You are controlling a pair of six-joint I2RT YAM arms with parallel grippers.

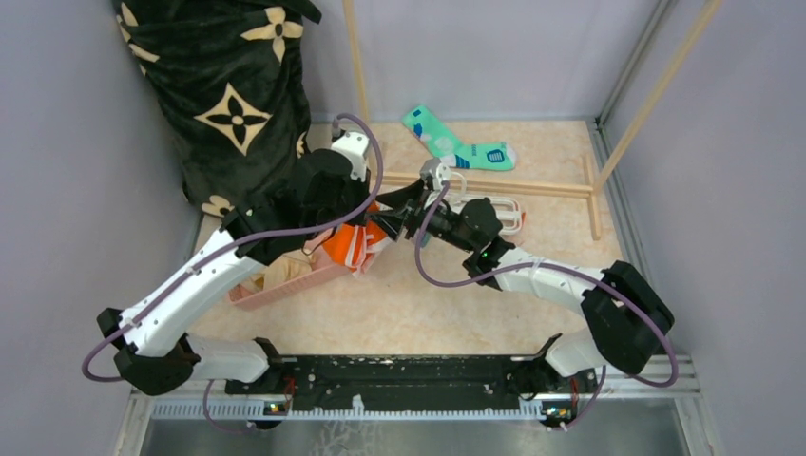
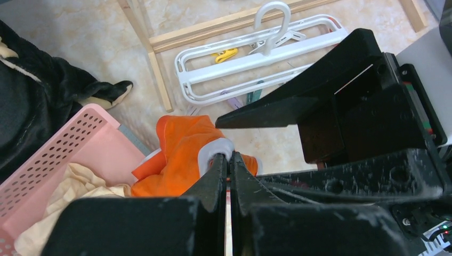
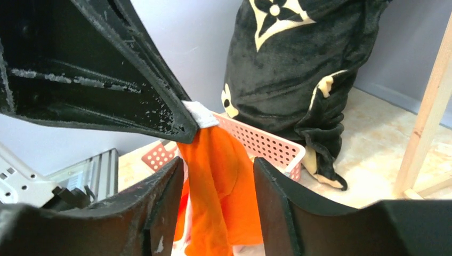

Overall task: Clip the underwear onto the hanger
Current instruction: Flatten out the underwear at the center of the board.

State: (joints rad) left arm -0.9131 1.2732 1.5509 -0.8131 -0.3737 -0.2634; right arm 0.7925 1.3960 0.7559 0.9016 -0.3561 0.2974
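Left hand (image 2: 228,158): clenching tight on the white waistband edge of the underwear (image 2: 181,154), holding the cloth up above the pink basket (image 2: 64,154).
Right hand (image 3: 218,170): lying released, fingers (image 3: 160,208) standing apart on either side of the hanging cloth, gripping nothing yet; contact with the cloth impossible to tell.
Underwear position: dangling straight down from the left hand's fingertips, dropping between the right hand's fingers.
Underwear long axis: running vertical, pinched waistband at the top, loose end below.
Hanger (image 2: 256,61): lying flat on the table (image 1: 456,304), ahead of the left hand and just past the right hand's black body, touching neither hand.
Hanger long axis: running crosswise to the left hand's reach, hook pointing away.
Nearer arm: judging the right, its wrist sitting just beside the frame.
Coming move: probably needing a second hold on the cloth, then carrying it forward to the pegs (image 2: 224,54).
Materials: underwear looking soft, thin, limp and folding; hanger looking like rigid smooth plastic, a slotted rectangle; basket showing perforated plastic walls.
Nearby: cream cloth (image 2: 80,186) lying in the basket; plush black blanket (image 3: 298,69) hanging beyond; wooden rack (image 2: 160,80) resting beside the hanger.
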